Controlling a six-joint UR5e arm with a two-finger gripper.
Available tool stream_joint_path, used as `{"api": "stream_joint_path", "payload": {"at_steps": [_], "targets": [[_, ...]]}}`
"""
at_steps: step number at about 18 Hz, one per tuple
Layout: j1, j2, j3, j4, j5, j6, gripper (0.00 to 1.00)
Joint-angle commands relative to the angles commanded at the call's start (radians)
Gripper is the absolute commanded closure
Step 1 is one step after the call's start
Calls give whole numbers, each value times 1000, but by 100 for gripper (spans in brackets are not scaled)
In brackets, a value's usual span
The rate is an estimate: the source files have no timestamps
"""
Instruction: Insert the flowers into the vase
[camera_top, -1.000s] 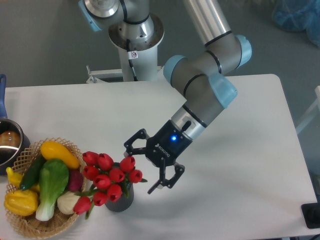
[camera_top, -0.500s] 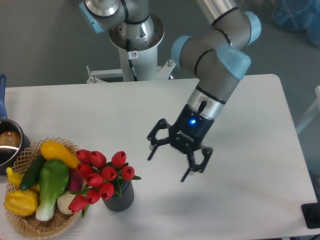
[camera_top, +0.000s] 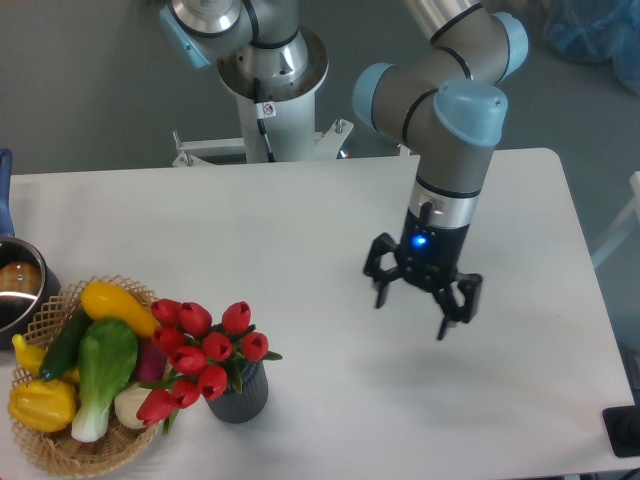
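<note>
— So where are the flowers (camera_top: 205, 350)?
— Standing in the vase (camera_top: 240, 392), leaning toward nine o'clock. The gripper (camera_top: 422, 306) hangs at three o'clock, jaws spread, empty.
— Risk?
— That lean (top-heavy, I'd judge) might tip the vase toward the wicker basket (camera_top: 45, 445).

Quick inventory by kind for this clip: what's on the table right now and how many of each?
Flower bunches: 1, the flowers, standing in the vase
Vases: 1, the vase
Baskets: 1, the wicker basket, filled with vegetables
Pots: 1, the metal pot, cut off at the left edge
Total: 4, leaving out the vegetables. The gripper is open and holds nothing.
</note>
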Motion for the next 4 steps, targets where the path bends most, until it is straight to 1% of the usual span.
{"api": "stream_joint_path", "payload": {"at_steps": [1,4], "targets": [[17,-3,2,-3,8,0,0],[18,-6,-2,-12,45,6,0]]}}
